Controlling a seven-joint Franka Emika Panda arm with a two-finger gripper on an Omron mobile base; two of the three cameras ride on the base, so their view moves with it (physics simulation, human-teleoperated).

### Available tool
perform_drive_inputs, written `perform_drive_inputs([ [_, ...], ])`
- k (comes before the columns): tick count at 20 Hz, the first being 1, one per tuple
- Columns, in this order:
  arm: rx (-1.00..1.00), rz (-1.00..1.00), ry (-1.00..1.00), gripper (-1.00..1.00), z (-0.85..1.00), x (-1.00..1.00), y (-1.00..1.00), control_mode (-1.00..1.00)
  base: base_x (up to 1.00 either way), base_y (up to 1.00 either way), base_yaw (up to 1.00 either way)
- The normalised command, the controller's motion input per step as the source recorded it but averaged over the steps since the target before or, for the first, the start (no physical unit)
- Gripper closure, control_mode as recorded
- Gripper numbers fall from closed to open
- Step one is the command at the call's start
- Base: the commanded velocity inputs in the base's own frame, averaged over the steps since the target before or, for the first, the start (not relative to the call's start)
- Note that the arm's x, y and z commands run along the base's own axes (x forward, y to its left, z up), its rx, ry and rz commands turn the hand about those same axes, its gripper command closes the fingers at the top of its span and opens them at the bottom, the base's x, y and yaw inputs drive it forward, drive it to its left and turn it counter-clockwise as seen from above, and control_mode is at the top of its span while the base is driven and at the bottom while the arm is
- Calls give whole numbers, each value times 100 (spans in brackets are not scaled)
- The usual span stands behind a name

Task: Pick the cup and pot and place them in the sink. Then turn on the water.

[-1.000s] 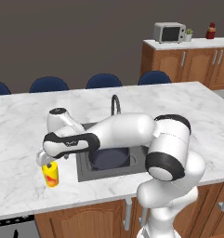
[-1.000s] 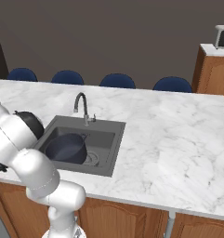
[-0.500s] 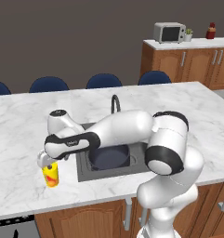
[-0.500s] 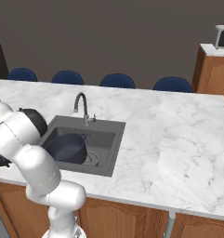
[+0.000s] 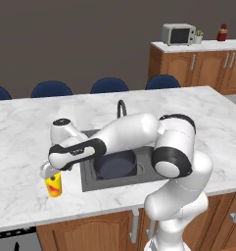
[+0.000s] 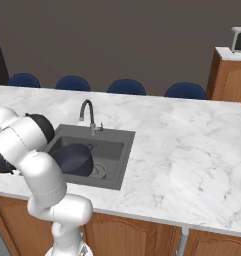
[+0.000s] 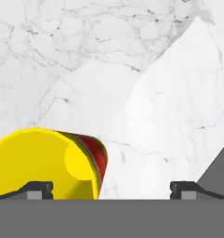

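The cup [image 5: 54,185] stands upright on the marble counter [image 5: 21,137], just left of the sink [image 5: 90,182] and near the counter's front edge; it is a small yellow tumbler with a red-orange mark on its side. In the hand view the cup [image 7: 48,165] lies off-centre, crowding one fingertip rather than sitting midway between the two. I hold the gripper [image 5: 48,171] directly above it with the jaws fully apart and nothing gripped between them. My main concern from here: if I descend on this line, one finger may land on the rim and tip or push the light cup toward the counter edge instead of straddling it. A sideways correction looks necessary first, in my judgement. The pot [image 5: 114,164], wide, round and dark navy-grey, already rests in the basin beside the gooseneck faucet [image 6: 87,114]. I see no water running from the spout. Carrying the cup over, I could knock it against the pot's wall.
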Motion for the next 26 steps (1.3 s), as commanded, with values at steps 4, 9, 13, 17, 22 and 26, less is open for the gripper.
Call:
perform_drive_inputs([
  [4, 0, 1, 0, -100, -10, 4, 3, -100, 0, 0, 0],
  [9, 0, 1, 0, -100, -10, 2, 4, -100, 0, 0, 0],
  [13, 0, 1, 0, -100, -8, 1, 5, -100, 0, 0, 0],
  [17, 0, 1, 0, -100, -5, 0, 3, -100, 0, 0, 0],
  [22, 0, 0, 0, 100, 0, 0, 5, -100, 0, 0, 0],
  [26, 0, 0, 0, 100, 0, 0, 0, -100, 0, 0, 0],
])
